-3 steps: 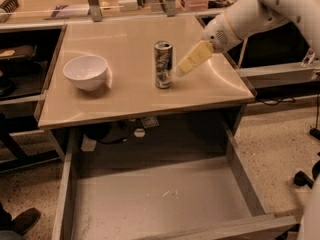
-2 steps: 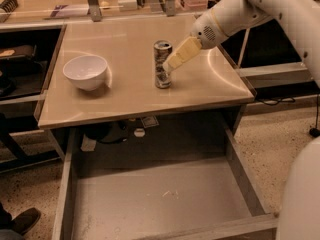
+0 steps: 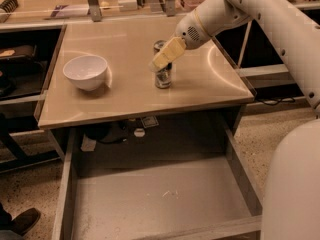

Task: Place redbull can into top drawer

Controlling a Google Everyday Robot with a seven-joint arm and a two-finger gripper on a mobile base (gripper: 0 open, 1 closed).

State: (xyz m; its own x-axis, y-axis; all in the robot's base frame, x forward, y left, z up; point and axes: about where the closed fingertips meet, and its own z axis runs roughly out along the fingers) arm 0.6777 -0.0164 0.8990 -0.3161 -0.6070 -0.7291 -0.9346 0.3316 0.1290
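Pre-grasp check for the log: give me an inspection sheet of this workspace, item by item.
Surface: beige tabletop, carrying the can and one bowl.
Job's things: redbull can upright on the tabletop, right of centre; top drawer pulled open below the tabletop, can not in it.
Clutter: white bowl left of the can, well apart from it.
Grippers: gripper at the can's upper part, reaching in from the right; a grip cannot be confirmed.
Cables: dark cable on the floor to the right of the table.
Surroundings: shoe at the lower left on the speckled floor.
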